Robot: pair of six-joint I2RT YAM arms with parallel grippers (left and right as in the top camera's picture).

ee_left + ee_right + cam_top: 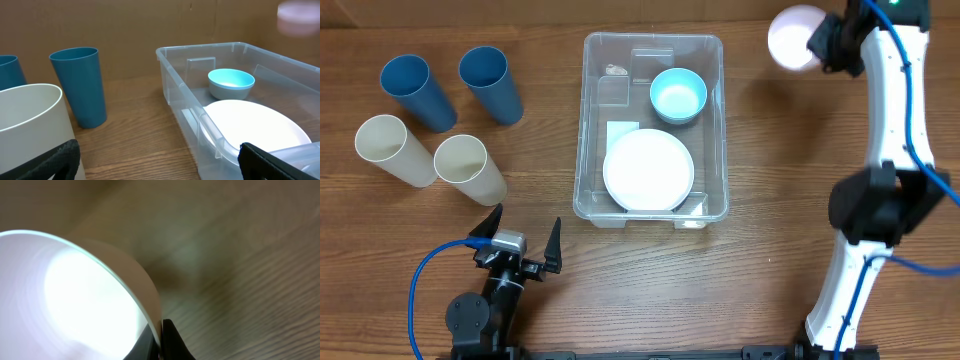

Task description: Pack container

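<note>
The container [592, 120] is a large clear plastic bin at the table's middle. It holds a white plate [648, 169] and a light blue bowl [678, 95]; it also shows in the left wrist view [175, 75]. My right gripper [823, 42] is shut on the rim of a pale pink bowl [792, 36] and holds it above the table, to the right of the bin's far corner. In the right wrist view the bowl [75, 295] fills the left side, its wall pinched between the fingers [161, 340]. My left gripper [523, 248] is open and empty near the front edge.
Two blue cups [416, 90] [490, 83] and two cream cups [392, 150] [468, 167] stand to the left of the bin. The nearest cream cup [30, 130] is close to my left gripper's left finger.
</note>
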